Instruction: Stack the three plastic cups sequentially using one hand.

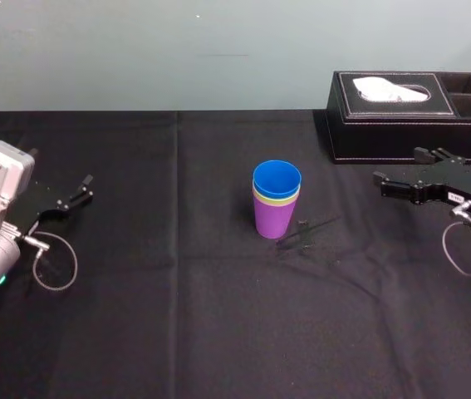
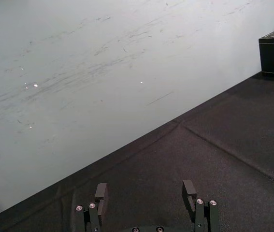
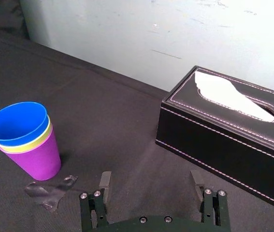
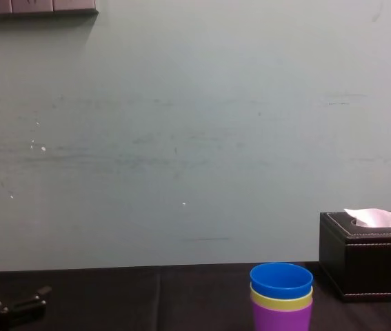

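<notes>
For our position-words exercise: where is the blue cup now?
Mid-table in the head view, the blue cup nests atop the yellow-green cup and purple cup, left of the black tissue box.

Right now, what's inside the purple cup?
The yellow-green cup is nested in the purple cup, the blue cup inside that. Their rims show; their lower walls are covered.

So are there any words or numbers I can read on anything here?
Nothing here can be read.
The white label on the right gripper, which is open beside the tissue box: too small to read.
The cups, the tissue box and the left gripper, parked open on the left: no writing seen.
</notes>
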Motion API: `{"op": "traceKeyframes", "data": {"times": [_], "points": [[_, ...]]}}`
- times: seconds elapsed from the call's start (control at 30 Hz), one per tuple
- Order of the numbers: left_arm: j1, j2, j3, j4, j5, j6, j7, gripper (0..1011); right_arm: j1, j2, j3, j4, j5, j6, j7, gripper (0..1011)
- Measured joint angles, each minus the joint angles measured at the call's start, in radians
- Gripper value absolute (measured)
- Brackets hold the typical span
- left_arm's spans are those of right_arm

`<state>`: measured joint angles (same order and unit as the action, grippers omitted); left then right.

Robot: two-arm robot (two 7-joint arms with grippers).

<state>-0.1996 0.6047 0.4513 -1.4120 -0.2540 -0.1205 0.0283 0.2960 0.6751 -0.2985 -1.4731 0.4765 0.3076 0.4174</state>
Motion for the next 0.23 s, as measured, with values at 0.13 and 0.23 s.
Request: {"op": "traceKeyframes", "data": {"times": [0.13, 0.23], "points": [[0.000, 0.000, 0.000, 0.000, 0.000, 0.000, 0.000, 1011, 0.000, 0.000, 0.000, -0.001, 0.000, 0.000, 0.000, 1003], [0.000, 0.000, 0.000, 0.000, 0.000, 0.000, 0.000, 1011, 0.001, 0.001, -0.001, -0.001, 0.000, 0.000, 0.000, 1003]]}}
